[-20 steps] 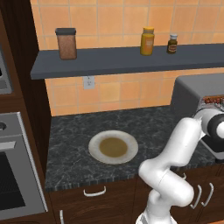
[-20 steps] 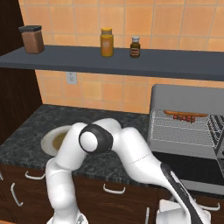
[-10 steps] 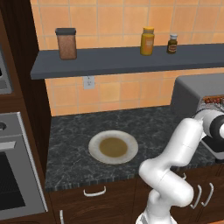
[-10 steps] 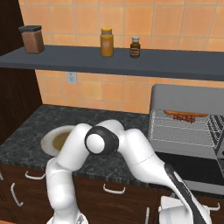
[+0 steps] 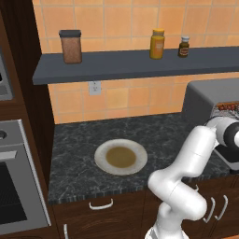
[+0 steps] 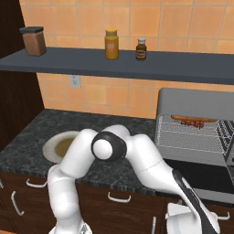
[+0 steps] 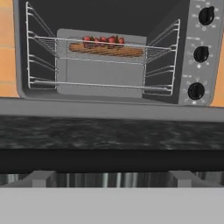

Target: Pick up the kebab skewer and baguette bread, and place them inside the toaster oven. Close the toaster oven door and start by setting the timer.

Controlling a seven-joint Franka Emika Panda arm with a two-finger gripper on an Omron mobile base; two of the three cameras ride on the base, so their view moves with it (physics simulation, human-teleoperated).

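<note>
Both foods sit inside the toaster oven (image 7: pixel 109 52): the baguette bread (image 7: pixel 107 50) lies across the upper wire rack (image 7: pixel 105 61), and the kebab skewer (image 7: pixel 104 40) lies just in front of it, touching or nearly so. The toaster oven door (image 7: pixel 109 131) hangs open, folded down flat toward the camera, glass face up.

Judged step: closing the door. The pincer (image 7: pixel 111 177) is low, in front of the door's outer edge, jaws spread fully and holding nothing.

To do it well (my judgement): come up under the front edge where the black handle (image 7: pixel 109 159) runs, lift in an arc about the hinge rather than pushing straight in, and keep the fingers clear of the rack. Once shut, a timer knob (image 7: pixel 196 91) in the right-hand column comes next.

The plate (image 5: pixel 121 157) on the counter (image 5: pixel 74 158) is bare of food.
</note>
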